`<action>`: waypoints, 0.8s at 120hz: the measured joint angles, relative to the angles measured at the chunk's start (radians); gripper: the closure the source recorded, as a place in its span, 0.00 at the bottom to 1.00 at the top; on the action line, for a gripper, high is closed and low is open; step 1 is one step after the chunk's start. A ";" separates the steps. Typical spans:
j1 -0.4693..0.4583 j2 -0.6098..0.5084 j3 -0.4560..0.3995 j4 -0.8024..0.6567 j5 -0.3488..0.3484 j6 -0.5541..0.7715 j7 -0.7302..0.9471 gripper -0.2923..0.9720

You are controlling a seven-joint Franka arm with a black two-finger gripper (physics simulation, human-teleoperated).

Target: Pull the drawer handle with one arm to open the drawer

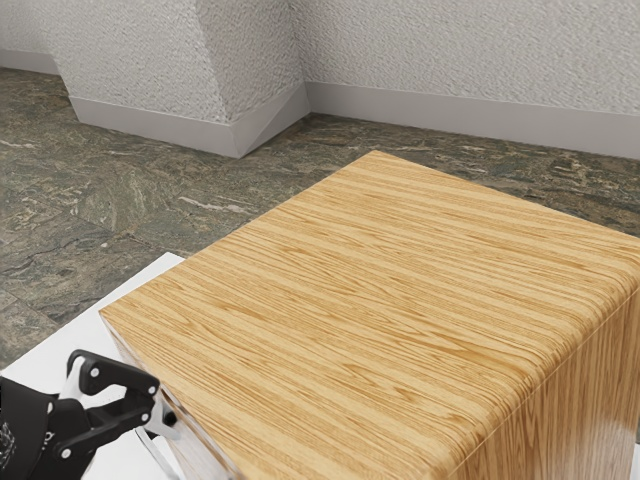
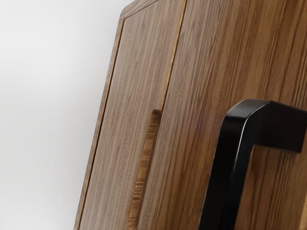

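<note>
Jaws at the cabinet's front

My jaws sit at the exterior view's lower left, by the wooden cabinet [image 1: 400, 300]; apart or clamped, I cannot tell. The black drawer handle [image 2: 235, 158] is close before me, on the dark drawer front [image 2: 192, 72].

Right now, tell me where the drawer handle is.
In the wrist view, the black drawer handle stands out from the dark wood front, beside a lighter wooden strip.

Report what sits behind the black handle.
A dark wood panel, its grain running along the black handle. The strip directly behind the bar is covered, and whatever lies inside behind the panel cannot be seen.
</note>
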 joint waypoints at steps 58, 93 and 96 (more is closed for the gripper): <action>0.000 -0.016 -0.033 -0.021 -0.002 -0.078 -0.074 0.23; -0.028 -0.144 -0.033 -0.021 -0.002 -0.183 -0.098 0.23; -0.030 -0.156 -0.033 -0.021 -0.001 -0.193 -0.099 0.23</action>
